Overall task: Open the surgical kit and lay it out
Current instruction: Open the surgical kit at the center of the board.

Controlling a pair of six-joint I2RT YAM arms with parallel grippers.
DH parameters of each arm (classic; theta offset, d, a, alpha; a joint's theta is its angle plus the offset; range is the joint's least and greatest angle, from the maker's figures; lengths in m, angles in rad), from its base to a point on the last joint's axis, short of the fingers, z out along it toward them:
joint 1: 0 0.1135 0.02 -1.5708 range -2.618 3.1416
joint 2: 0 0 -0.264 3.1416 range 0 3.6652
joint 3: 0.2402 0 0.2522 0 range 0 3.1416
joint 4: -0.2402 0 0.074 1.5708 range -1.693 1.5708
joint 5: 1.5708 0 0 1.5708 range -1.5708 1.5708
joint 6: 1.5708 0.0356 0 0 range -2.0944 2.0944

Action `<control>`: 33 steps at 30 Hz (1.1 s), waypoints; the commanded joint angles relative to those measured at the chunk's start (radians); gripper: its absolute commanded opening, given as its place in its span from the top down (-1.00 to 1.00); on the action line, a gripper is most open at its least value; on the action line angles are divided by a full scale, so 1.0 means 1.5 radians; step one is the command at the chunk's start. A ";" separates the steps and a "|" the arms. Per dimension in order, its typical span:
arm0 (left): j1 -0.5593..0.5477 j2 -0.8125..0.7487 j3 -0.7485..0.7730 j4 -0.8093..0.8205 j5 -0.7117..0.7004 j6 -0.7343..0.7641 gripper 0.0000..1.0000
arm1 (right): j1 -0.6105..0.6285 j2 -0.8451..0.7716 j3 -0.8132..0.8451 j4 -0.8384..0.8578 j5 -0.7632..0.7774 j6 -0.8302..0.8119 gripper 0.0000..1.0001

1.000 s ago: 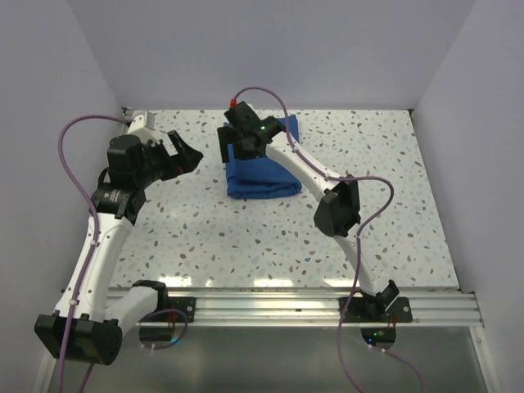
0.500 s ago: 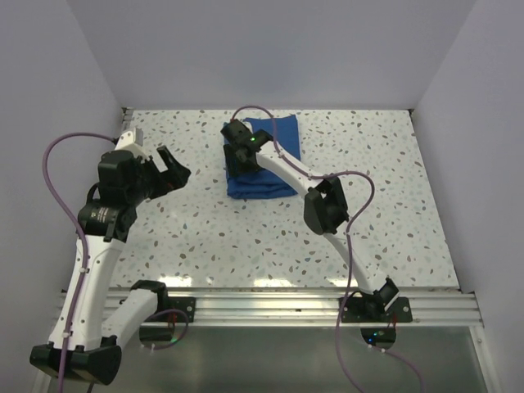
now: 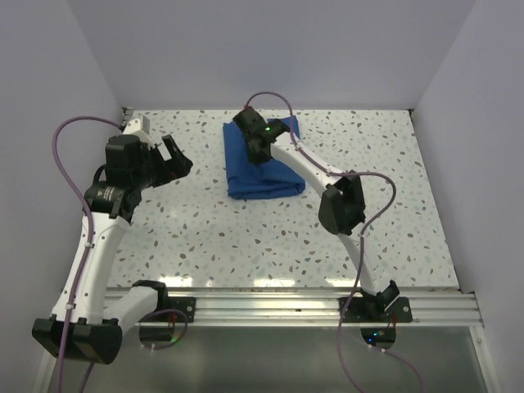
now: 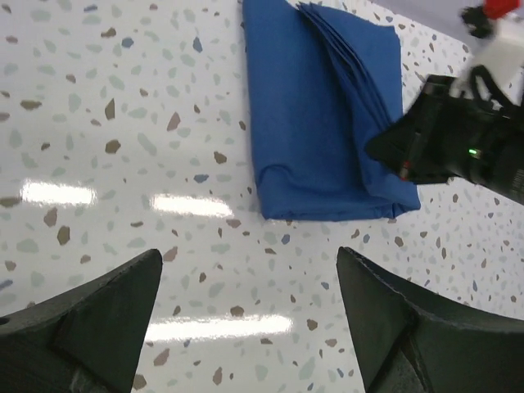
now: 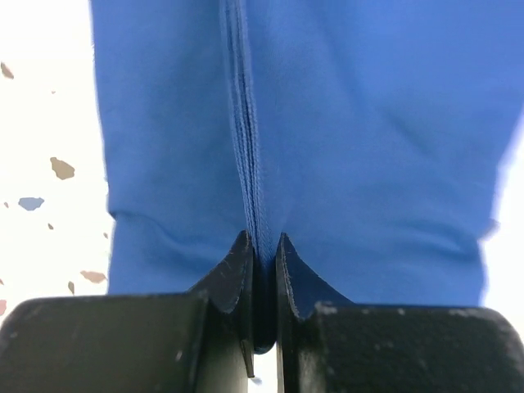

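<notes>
— Where is the left pincer (image 3: 178,157)?
— Hanging over the speckled table (image 3: 205,237), its fingers (image 4: 90,319) spread wide apart with nothing between them.
— And the kit?
— The royal-blue cloth wrap (image 3: 246,176) lies folded as a compact bundle on the table, ahead of the left pincer and off to its right, apart from it. Its folded end faces the near side, and stacked layer edges run along its top.
— The right pincer (image 5: 264,250)?
— Farther back, above the bundle's middle. Its two fingers (image 5: 233,270) stand almost together, nipping the stacked edges of the cloth between them. The rest of the bundle stretches away beyond its tips, flat on the table.
</notes>
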 commanded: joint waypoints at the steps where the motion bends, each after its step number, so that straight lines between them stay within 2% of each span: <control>1: -0.009 0.067 0.098 0.039 -0.012 0.048 -0.82 | -0.076 -0.183 -0.067 0.006 0.063 0.020 1.00; 8: -0.167 0.259 0.247 0.066 -0.098 0.068 -0.79 | -0.215 -0.364 -0.280 0.034 0.115 0.008 1.00; 9: -0.184 0.314 0.264 0.067 -0.112 0.068 -0.77 | -0.228 -0.375 -0.300 0.026 0.120 0.006 0.69; 10: -0.204 0.343 0.303 0.066 -0.122 0.069 -0.75 | -0.238 -0.386 -0.334 0.017 0.130 0.007 0.24; 11: -0.246 0.405 0.324 0.063 -0.134 0.072 -0.75 | -0.256 -0.391 -0.349 0.007 0.143 0.008 -0.63; 12: -0.267 0.439 0.346 0.051 -0.159 0.078 -0.73 | -0.264 -0.395 -0.364 -0.021 0.167 0.020 -0.96; 15: -0.349 0.590 0.466 -0.006 -0.228 0.075 -0.70 | -0.298 -0.412 -0.417 -0.075 0.227 0.049 -0.97; 16: -0.381 0.630 0.543 -0.027 -0.245 0.070 -0.70 | -0.307 -0.420 -0.441 -0.082 0.240 0.055 -0.97; 17: -0.396 0.706 0.582 -0.047 -0.254 0.061 -0.68 | -0.326 -0.440 -0.456 -0.086 0.240 0.059 -0.97; 18: -0.406 0.742 0.654 -0.078 -0.267 0.056 -0.66 | -0.333 -0.457 -0.469 -0.084 0.237 0.058 -0.97; 21: -0.443 0.852 0.756 -0.120 -0.291 0.051 -0.61 | -0.352 -0.519 -0.514 -0.061 0.206 0.041 -0.97; 23: -0.459 0.891 0.767 -0.126 -0.299 0.049 -0.61 | -0.353 -0.545 -0.532 -0.054 0.183 0.034 -0.97; 30: -0.477 0.920 0.689 -0.133 -0.358 0.039 -0.54 | -0.352 -0.605 -0.558 -0.070 0.158 0.033 -0.97; 33: -0.476 0.932 0.678 -0.115 -0.349 0.046 -0.50 | -0.352 -0.616 -0.561 -0.073 0.151 0.028 -0.97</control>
